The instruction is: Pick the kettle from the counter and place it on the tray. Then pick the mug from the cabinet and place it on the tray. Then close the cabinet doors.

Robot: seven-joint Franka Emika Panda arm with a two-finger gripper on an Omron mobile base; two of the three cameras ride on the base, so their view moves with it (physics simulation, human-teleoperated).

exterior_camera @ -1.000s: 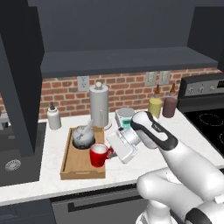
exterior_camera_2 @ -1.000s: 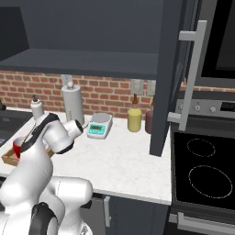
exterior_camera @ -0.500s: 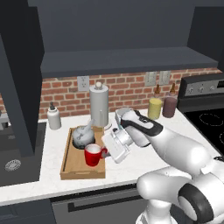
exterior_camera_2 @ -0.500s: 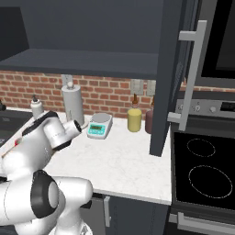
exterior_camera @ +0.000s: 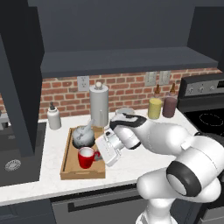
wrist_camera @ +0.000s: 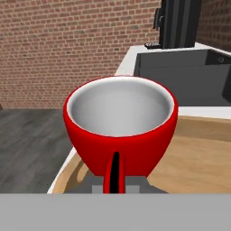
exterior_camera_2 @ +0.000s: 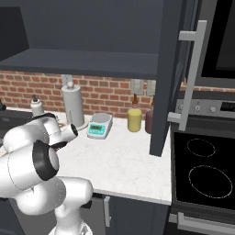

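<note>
Two task things sit on the tray (exterior_camera: pixel 67 162) in the left base view: the kettle (exterior_camera: pixel 83 135) at the far end, beyond the claw, and the red mug (exterior_camera: pixel 87 157) just beside the claw's tip, over the near end. The claw (exterior_camera: pixel 99 153) reaches in from the mug's handle side, clenched on that handle. Behind the claw the cabinet (exterior_camera: pixel 127 61) shelf runs across, above the counter (exterior_camera: pixel 131 162). In the right base view, a cabinet door (exterior_camera_2: pixel 172 78) stands swung open far to the arm's right, its silver bar handle facing out. In the hand view, the mug (wrist_camera: pixel 120 131) sits directly ahead of the claw, its handle pointing back between the fingertips, with the tray's (wrist_camera: pixel 198 162) wooden floor beneath it.
</note>
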